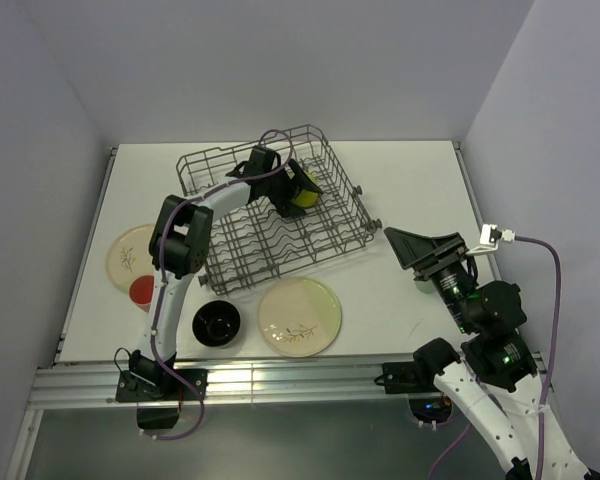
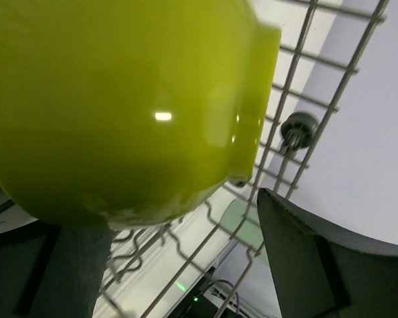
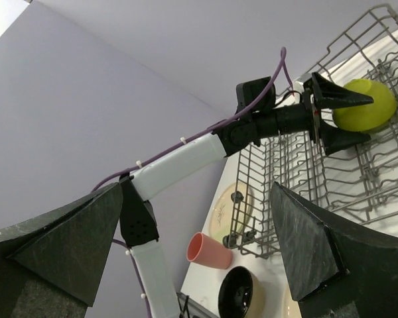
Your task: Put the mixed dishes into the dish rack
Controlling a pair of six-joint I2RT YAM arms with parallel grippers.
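Note:
The lime-green bowl [image 1: 305, 192] lies on its side inside the grey wire dish rack [image 1: 230, 262], at its far right. My left gripper [image 1: 292, 188] is open around it. In the left wrist view the bowl [image 2: 119, 106] fills the frame, and a gap shows between it and one finger [image 2: 318, 265]. On the table are the small cream plate [image 1: 128, 255], the coral-pink cup [image 1: 141, 291], the black bowl [image 1: 217, 322] and the large sprig plate [image 1: 299, 316]. My right gripper [image 1: 420, 248] is open and empty, right of the rack. The mint-green cup is partly in view, on the table by my right gripper.
The right wrist view shows the left arm reaching into the rack [image 3: 331, 172], with the coral cup [image 3: 212, 252] and black bowl [image 3: 237, 291] lying near the rack's corner. Walls close in the table on the left, back and right.

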